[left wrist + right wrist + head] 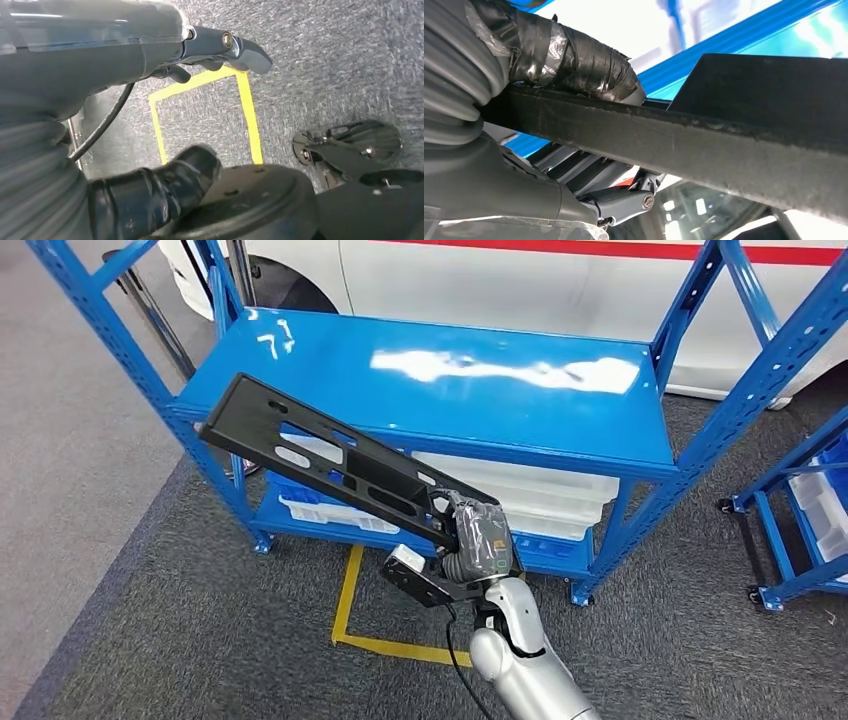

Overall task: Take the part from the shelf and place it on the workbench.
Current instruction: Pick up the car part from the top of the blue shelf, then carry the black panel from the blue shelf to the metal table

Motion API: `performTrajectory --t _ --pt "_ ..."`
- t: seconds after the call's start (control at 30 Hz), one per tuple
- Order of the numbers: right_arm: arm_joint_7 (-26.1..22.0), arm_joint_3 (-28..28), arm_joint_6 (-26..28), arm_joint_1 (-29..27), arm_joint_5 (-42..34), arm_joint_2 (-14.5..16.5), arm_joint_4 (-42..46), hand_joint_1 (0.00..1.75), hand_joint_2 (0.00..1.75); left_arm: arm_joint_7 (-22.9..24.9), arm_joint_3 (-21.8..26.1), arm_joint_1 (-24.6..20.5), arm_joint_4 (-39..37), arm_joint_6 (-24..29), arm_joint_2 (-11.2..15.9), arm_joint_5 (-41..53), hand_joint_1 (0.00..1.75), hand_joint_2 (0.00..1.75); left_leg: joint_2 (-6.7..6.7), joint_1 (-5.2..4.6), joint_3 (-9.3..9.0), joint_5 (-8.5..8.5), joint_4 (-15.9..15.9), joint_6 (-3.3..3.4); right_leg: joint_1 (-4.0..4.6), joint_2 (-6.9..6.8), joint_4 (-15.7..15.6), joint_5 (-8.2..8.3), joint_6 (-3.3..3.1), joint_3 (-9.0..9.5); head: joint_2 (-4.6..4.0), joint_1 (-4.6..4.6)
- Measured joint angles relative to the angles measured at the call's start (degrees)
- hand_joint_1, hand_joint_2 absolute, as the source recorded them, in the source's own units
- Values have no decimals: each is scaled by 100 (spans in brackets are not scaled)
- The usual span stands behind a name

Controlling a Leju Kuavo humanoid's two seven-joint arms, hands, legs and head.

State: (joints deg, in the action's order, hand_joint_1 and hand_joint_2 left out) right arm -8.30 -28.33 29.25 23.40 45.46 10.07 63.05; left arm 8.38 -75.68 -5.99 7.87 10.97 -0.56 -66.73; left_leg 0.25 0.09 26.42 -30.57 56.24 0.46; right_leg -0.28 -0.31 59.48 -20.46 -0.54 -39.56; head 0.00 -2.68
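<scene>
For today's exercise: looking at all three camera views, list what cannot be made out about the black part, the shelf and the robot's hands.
- Head view: the right hand covers the black part's near end.
- Head view: the white trays sit partly behind the blue shelf top; contents unseen.
- Right wrist view: the part hides the fingers' tips.
- Left wrist view: left hand, blurred and close.

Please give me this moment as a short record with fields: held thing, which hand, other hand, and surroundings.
held thing: long black part, flat with slots, tilted in the air over the blue shelf
holding hand: right hand, gripping one end
other hand: left hand, hanging over grey carpet, holds nothing
below the top shelf: white trays
floor: yellow tape square
</scene>
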Motion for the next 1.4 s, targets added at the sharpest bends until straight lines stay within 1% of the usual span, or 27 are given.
performTrajectory --t 0.03,0.07,0.13,0.17,0.2,0.27,0.3,0.33,0.4,0.47,0.53,0.57,0.67,0.7,0.77,0.8,0.83,0.9,0.97,1.03,1.07,1.17,1.2,1.23,1.3,1.33,1.4 --pt "-133 -3 -141 -34 -250 2 26 159 175 -8 -3 -4 0 -5 -4 -17 0 175 12 13 41 74 -25 43 1 9 37 -81 30 -27 0 -2" --pt "-300 -9 -340 -84 -594 -1 70 159 175 -20 -5 -6 -1 -10 -7 -40 0 175 27 30 100 158 -45 87 2 19 174 -287 56 -75 0 -4" --pt "-641 -43 -813 -211 -1348 -6 196 159 175 -55 -7 -3 -2 -17 -10 -71 0 175 45 41 269 311 -35 146 -7 31 771 -926 94 -220 0 -6" --pt "-784 -70 -1047 -278 -1683 -9 269 159 175 -70 -8 -1 -2 -18 -9 -79 0 175 49 39 372 377 -9 154 -14 30 1157 -1161 110 -283 0 -5" --pt "-909 -102 -1266 -343 -1969 -14 339 159 175 -84 -9 -1 -2 -21 -8 -80 0 175 51 37 481 436 23 152 -20 30 1481 -1241 125 -307 0 -6" --pt "-1148 -184 -1703 -472 -2487 -32 494 159 175 -98 -17 -4 -2 -30 -8 -80 0 175 52 38 705 534 112 131 -37 29 1675 -1015 140 -139 0 -6" --pt "-1266 -232 -1931 -531 -2744 -43 580 159 175 -104 -27 -4 -2 -34 -8 -80 0 175 52 39 808 572 167 114 -47 28 1472 -859 138 93 0 -7" --pt "-1377 -281 -2157 -582 -2999 -53 671 159 175 -108 -39 -4 -2 -37 -9 -80 0 175 49 36 900 603 225 91 -50 28 1122 -818 129 389 0 -6" --pt "-1558 -364 -2531 -672 -3446 -64 858 159 175 -117 -67 -8 -2 -38 -9 -83 0 175 43 27 1015 665 320 32 -30 32 356 -999 93 919 0 -3" --pt "-1666 -418 -2768 -751 -3773 -71 1014 159 175 -124 -99 -12 -2 -38 -9 -91 0 175 40 27 1055 756 328 -42 0 34 34 -1125 32 1071 0 -1" --pt "-1706 -455 -2902 -821 -3965 -87 1123 159 175 -126 -130 -5 -2 -37 -9 -102 0 175 36 52 1094 733 341 -120 -9 16 7 -1015 -63 987 0 -3" --pt "-1708 -472 -2939 -848 -4007 -94 1165 159 175 -126 -140 -1 -2 -37 -9 -107 0 175 31 63 1138 575 436 -154 -16 6 -8 -946 -116 928 0 1" --pt "-1717 -495 -2979 -907 -4041 -102 1251 159 175 -126 -152 0 -2 -37 -9 -119 0 175 23 77 1363 -277 1322 -226 -15 -5 -10 -719 -189 667 0 15" --pt "-1720 -496 -2980 -926 -4045 -104 1264 159 175 -126 -153 -2 -2 -37 -9 -122 0 175 23 78 1402 -406 1661 -239 -8 -7 -3 -642 -187 567 0 16" --pt "-1723 -496 -2980 -957 -4050 -112 1279 159 175 -126 -154 -4 -2 -37 -9 -130 0 175 22 78 1265 -205 1902 -239 -2 -14 22 -501 -171 364 -1 16" --pt "-1724 -496 -2980 -969 -4050 -115 1291 159 175 -126 -155 -4 -2 -37 -8 -131 0 175 22 77 1069 -11 1753 -228 -2 -15 40 -438 -160 267 -1 16" --pt "-1724 -496 -2981 -977 -4051 -116 1307 159 175 -127 -155 -8 -2 -37 -7 -131 0 175 17 77 773 106 1415 -208 -2 -14 60 -377 -145 184 -1 17" --pt "-1729 -496 -2996 -981 -4072 -118 1352 159 175 -130 -156 -26 -2 -37 -4 -132 0 175 3 53 141 21 525 -152 9 -10 85 -264 -95 80 0 15" --pt "-1745 -496 -3045 -981 -4135 -121 1393 159 175 -136 -157 -41 -2 -37 -2 -141 0 175 -6 15 -124 -118 34 -89 8 -19 53 -134 -30 52 0 13" --pt "-1764 -496 -3123 -993 -4226 -132 1423 159 175 -148 -160 -45 -2 -38 -9 -156 0 175 9 25 -45 -4 -24 -12 8 -11 16 -74 39 20 0 8" --pt "-1772 -497 -3167 -1005 -4269 -143 1441 159 175 -156 -160 -49 -2 -38 -12 -161 0 175 24 37 16 75 -41 35 10 1 81 -201 67 -19 0 4" --pt "-1784 -503 -3298 -1039 -4394 -179 1491 159 175 -173 -161 -47 -2 -39 -16 -171 0 175 59 42 294 312 -27 139 -3 21 901 -1082 117 -210 0 1" --pt "-1788 -506 -3344 -1045 -4438 -191 1498 159 175 -175 -161 -44 -2 -38 -16 -178 0 175 63 35 407 381 2 149 -7 20 1273 -1258 130 -256 0 1" --pt "-1794 -510 -3392 -1049 -4483 -204 1502 159 175 -177 -162 -45 -2 -37 -16 -185 0 175 65 30 524 443 38 150 -8 20 1553 -1275 137 -253 0 1" --pt "-1803 -525 -3494 -1054 -4571 -227 1505 159 175 -178 -168 -47 -2 -35 -16 -200 0 175 65 25 754 550 126 132 -8 21 1609 -993 129 -15 0 1" --pt "-1805 -534 -3544 -1055 -4610 -234 1513 159 175 -175 -174 -48 -2 -34 -16 -206 0 175 63 24 852 593 177 117 -7 21 1343 -865 108 251 0 1" --pt "-1808 -551 -3633 -1053 -4676 -239 1552 159 175 -171 -190 -48 -2 -34 -27 -216 0 175 57 9 994 670 266 70 17 22 493 -959 53 886 0 2"
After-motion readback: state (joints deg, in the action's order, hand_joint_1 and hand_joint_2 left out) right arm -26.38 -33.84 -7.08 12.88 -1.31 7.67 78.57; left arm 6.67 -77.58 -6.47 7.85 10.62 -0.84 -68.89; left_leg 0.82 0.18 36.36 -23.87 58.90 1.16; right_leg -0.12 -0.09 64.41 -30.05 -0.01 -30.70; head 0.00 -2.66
